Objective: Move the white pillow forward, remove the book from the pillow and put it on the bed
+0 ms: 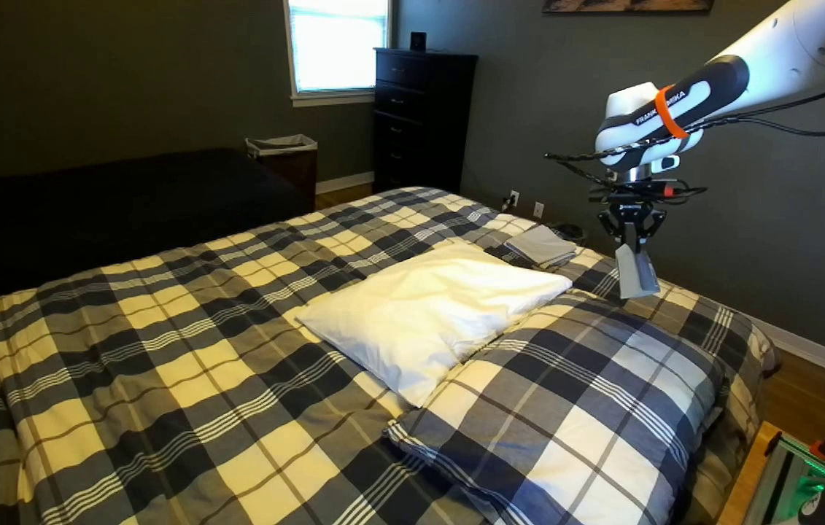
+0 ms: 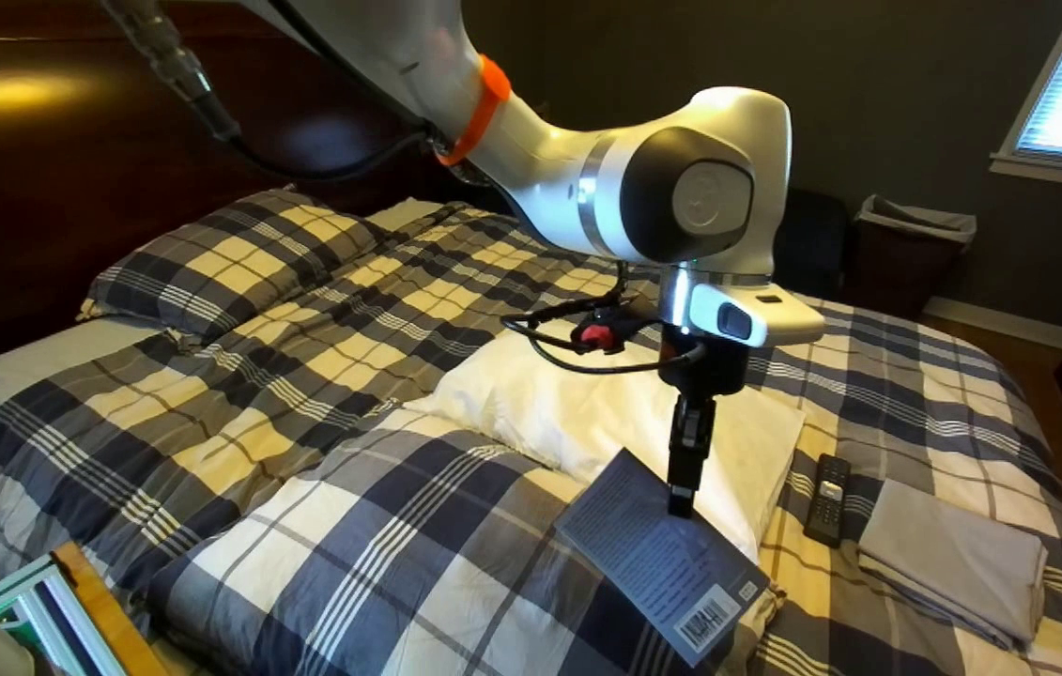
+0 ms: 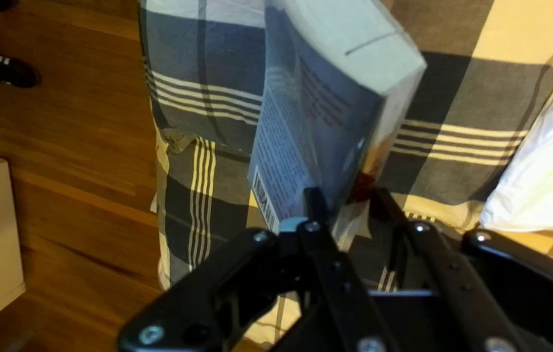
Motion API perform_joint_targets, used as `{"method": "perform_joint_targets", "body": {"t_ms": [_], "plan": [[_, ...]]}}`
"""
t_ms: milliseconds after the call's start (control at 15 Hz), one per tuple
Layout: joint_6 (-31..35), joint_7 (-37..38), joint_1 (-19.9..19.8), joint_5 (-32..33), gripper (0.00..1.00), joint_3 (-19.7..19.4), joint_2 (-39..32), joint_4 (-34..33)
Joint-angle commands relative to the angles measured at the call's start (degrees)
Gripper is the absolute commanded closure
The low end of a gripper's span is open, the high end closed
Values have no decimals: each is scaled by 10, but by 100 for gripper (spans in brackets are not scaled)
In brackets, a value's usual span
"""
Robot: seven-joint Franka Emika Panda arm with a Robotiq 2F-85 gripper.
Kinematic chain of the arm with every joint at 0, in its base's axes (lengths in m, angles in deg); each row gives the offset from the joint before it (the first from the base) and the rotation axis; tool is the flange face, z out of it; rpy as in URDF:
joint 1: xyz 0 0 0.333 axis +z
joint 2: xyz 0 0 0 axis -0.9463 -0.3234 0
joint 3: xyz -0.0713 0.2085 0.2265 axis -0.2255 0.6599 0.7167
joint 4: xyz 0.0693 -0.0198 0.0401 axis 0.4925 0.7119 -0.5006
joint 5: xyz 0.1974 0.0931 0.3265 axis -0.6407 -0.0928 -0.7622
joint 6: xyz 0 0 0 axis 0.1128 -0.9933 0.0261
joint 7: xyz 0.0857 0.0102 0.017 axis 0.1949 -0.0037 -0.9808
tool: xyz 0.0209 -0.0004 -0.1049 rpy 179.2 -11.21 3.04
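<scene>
The gripper (image 1: 631, 239) is shut on the book (image 1: 637, 275) and holds it in the air above the bed. In an exterior view the blue-grey back cover with a barcode (image 2: 653, 554) faces the camera, with the fingertips (image 2: 681, 502) at its upper edge. In the wrist view the book (image 3: 300, 122) hangs between the fingers (image 3: 347, 200), its pages slightly fanned. The white pillow (image 1: 427, 306) (image 2: 549, 404) lies flat on the plaid bed (image 1: 164, 350) with nothing on it. It also shows behind the gripper and at the wrist view's right edge (image 3: 545, 181).
A navy-and-white plaid pillow (image 1: 572, 408) lies against the white pillow, nearer the robot base. A folded grey cloth (image 2: 953, 559) and a black remote (image 2: 828, 498) lie beside the white pillow. Another plaid pillow (image 2: 239, 263) rests by the headboard. Wooden floor (image 3: 85, 171) lies beyond the bed edge.
</scene>
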Motion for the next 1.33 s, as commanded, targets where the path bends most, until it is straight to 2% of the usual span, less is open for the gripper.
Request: {"method": "perform_joint_targets", "body": {"t_ms": [0, 400, 867, 1267], "plan": [[42, 8, -9, 34, 93, -18, -45, -41], [152, 9, -18, 107, 93, -65, -116, -69], [258, 1, -42, 101, 93, -107, -216, -110], [353, 32, -27, 90, 93, -171, -329, -167]]}}
